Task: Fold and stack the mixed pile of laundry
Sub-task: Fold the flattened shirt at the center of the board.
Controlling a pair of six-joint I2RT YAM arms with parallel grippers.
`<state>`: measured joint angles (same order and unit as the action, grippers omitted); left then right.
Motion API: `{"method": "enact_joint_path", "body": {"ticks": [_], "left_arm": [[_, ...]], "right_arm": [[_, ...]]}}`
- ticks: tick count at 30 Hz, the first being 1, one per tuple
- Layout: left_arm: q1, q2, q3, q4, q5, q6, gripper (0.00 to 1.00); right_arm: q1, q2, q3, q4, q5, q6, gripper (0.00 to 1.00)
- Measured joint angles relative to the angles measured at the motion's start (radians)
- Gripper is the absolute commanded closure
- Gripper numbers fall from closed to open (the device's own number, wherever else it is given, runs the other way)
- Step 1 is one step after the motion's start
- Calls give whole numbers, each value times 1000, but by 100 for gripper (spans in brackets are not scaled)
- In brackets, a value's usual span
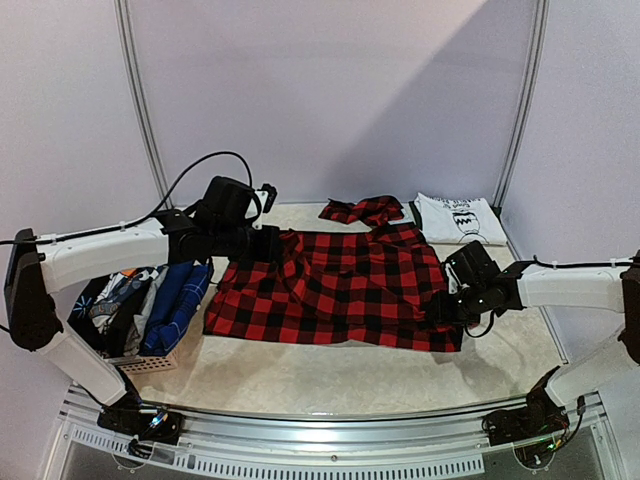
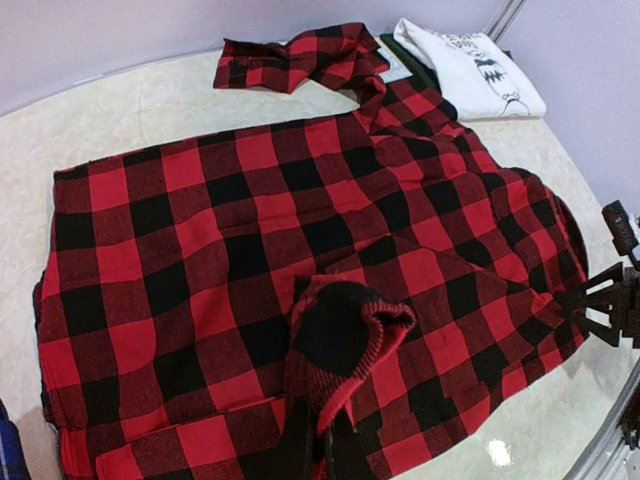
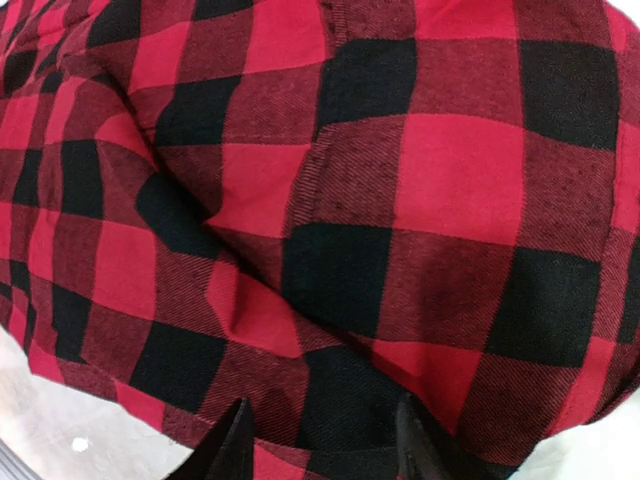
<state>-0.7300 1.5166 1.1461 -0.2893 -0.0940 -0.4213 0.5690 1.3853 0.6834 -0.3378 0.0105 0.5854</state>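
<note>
My left pincer (image 1: pixel 268 245) is clamped on the red-black plaid shirt (image 1: pixel 340 290). In my left wrist view a bunched fold of the cloth stands up out of the closed tips (image 2: pixel 322 445), raised above the rest of the shirt (image 2: pixel 250 230). The shirt lies spread across the middle of the table (image 1: pixel 330 375). Its long near edge runs from about 8 o'clock to 4 o'clock, and one sleeve (image 1: pixel 362 210) trails off at 12 o'clock. My right pincer (image 1: pixel 452 303) is low over the shirt's 3 o'clock edge, and its two fingers (image 3: pixel 235 445) stand apart with plaid cloth (image 3: pixel 350 200) lying between them. I cannot tell whether they press on it. The white printed T-shirt (image 1: pixel 460 218) lies folded flat at 1 o'clock, in the far right corner, just beside the plaid collar end. At 9 o'clock the small basket (image 1: pixel 150 362) holds the other pieces of the pile — a blue garment (image 1: pixel 178 305) stands on edge in it, and the basket's right side comes close to the shirt's left hem. The widest open room is the bare strip of tabletop at 6 o'clock, between the shirt's near edge and the table's front rail. A smaller bare patch shows at 11 o'clock, behind my left arm. On the 3 o'clock side little table shows past the shirt's edge.
</note>
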Motion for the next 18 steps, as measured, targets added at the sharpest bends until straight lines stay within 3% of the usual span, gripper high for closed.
{"method": "enact_joint_path", "body": {"ticks": [11,18], "left_arm": [[0,-2,-19,7,0,0,100],[0,-3,-26,8,0,0,100]], "right_arm": [[-7,-45,17,-42,68,-1,43],[-13,23,26,-36,67,-3,44]]}}
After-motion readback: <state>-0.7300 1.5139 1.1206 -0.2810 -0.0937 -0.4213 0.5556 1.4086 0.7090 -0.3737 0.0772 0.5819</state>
